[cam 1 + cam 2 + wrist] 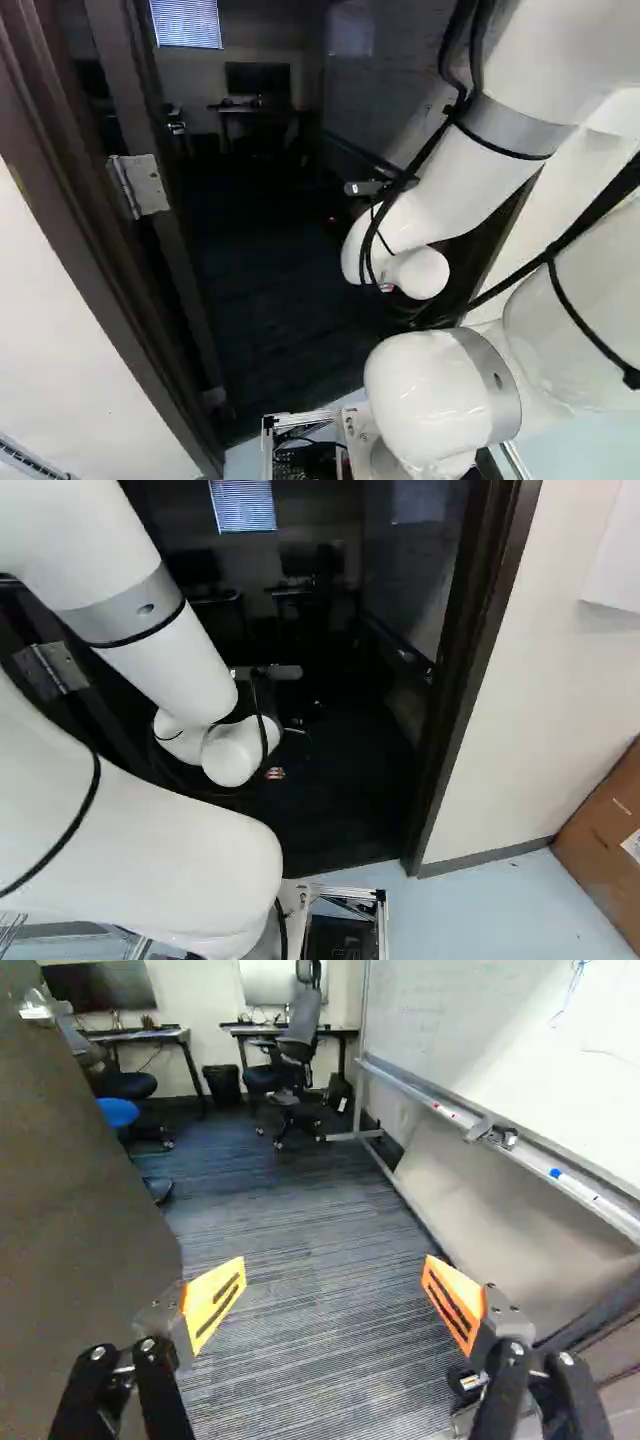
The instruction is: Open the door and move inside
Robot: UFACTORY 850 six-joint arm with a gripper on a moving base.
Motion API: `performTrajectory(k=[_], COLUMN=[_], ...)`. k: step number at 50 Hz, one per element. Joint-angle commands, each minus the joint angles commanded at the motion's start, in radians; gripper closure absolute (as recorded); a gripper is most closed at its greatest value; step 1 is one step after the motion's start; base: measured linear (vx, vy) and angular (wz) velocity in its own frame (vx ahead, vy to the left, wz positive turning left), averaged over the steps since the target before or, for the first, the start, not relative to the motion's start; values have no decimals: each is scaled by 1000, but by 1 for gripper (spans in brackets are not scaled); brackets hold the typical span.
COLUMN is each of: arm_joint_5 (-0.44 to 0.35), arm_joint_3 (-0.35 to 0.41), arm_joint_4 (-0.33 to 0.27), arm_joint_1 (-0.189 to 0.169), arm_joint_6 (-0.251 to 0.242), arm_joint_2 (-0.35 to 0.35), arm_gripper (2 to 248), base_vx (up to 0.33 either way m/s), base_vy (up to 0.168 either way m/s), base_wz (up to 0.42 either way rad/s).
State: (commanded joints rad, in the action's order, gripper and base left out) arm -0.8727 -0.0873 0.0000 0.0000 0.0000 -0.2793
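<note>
The dark door frame [480,660] is my biggest worry: if my base runs off line, it could scrape or jam there. The door [85,1220] stands open on one side of my gripper [335,1268], its leaf close by; a swing back could pinch my arm [450,185] as I roll in. Veering too far from it, I might clip the whiteboard [520,1035] on the other side. That arm reaches ahead through the opening, so any turn would sweep it sideways first. My fingers are spread apart on nothing, so I couldn't check the door. Lastly, the slack cable [600,205] might snag.
</note>
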Motion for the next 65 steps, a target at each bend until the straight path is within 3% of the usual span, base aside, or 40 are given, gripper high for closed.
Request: performTrajectory(k=[65], arm_joint_5=[0], arm_joint_3=[0], arm_joint_4=[0], arm_joint_1=[0], arm_joint_6=[0], arm_joint_2=[0], arm_gripper=[3], base_vx=[107], base_vy=[-5], base_wz=[-2])
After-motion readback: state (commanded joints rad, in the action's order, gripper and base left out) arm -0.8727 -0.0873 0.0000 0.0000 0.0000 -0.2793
